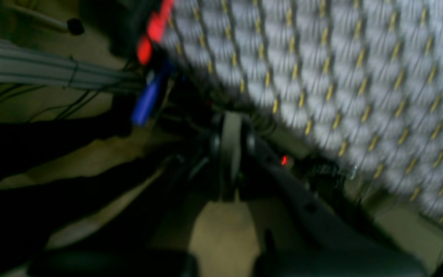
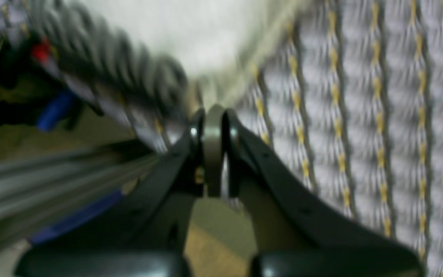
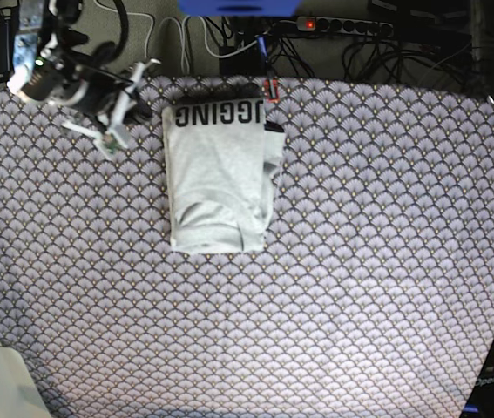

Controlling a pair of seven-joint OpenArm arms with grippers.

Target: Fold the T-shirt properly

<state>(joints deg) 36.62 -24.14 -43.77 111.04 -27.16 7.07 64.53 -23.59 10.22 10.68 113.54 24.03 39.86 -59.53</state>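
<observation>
We are viewing the scallop-patterned tablecloth (image 3: 360,261) bearing the folded T-shirt (image 3: 219,178); cables (image 3: 377,48) behind. Right gripper (image 2: 214,115) and left gripper (image 1: 231,127) are moving, closed, empty.

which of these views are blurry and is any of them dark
Left wrist view: dim and motion-smeared, the shut left gripper in shadow beside the scallop-patterned tablecloth. Right wrist view: brighter but streaked, the shut right gripper and the light grey cotton T-shirt both soft. Base view: sharp and evenly lit, the shirt's black lettering readable.
</observation>
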